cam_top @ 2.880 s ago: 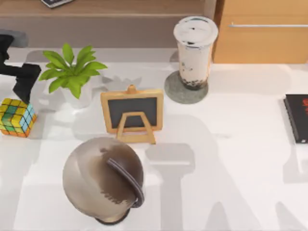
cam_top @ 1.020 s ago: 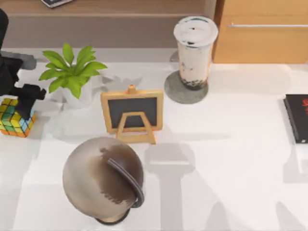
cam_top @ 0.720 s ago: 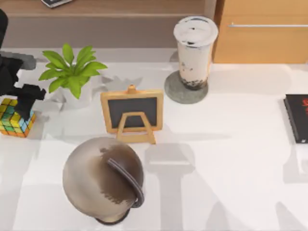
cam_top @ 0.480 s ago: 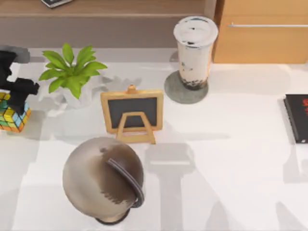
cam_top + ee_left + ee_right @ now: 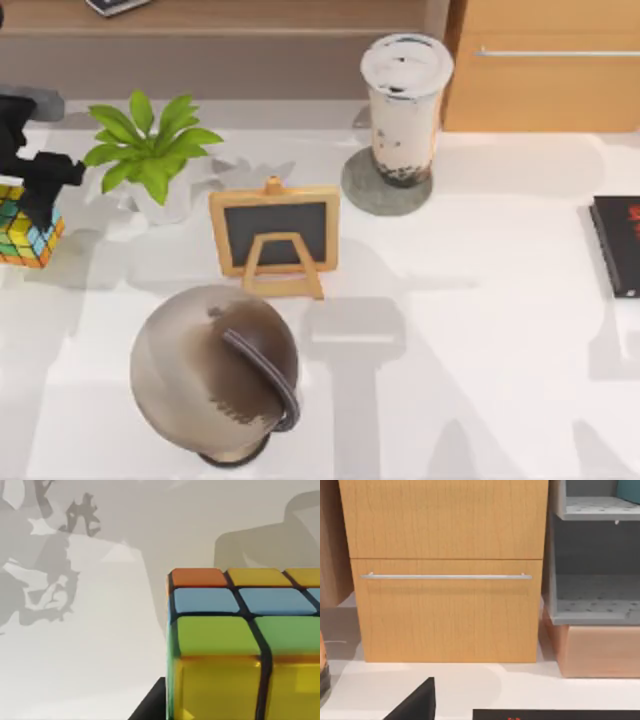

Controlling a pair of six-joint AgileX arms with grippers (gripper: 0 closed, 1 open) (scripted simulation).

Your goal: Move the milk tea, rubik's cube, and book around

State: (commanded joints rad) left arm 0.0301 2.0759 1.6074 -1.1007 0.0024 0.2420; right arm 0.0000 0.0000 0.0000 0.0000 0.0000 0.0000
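Note:
The rubik's cube (image 5: 22, 228) is at the table's far left edge, partly cut off by the top view's border. My left gripper (image 5: 36, 205) is shut on it from above. The left wrist view shows the cube (image 5: 245, 645) up close with orange, blue, green and yellow squares, and one dark finger (image 5: 150, 707) beside it. The milk tea (image 5: 403, 105) stands upright on a grey coaster (image 5: 385, 190) at the back centre. The book (image 5: 615, 245), black with red print, lies at the right edge, and its edge (image 5: 555, 714) appears in the right wrist view. My right arm is parked off to the right.
A potted green plant (image 5: 150, 150) stands just right of the cube. A small wooden-framed chalkboard (image 5: 273, 235) sits mid-table, with a brown rounded object (image 5: 215, 370) in front of it. A wooden drawer cabinet (image 5: 545, 70) stands at the back right.
My left gripper came over the cube and closed on it. Gripper and cube have since shifted a little left and toward the back. The milk tea and book have not moved.

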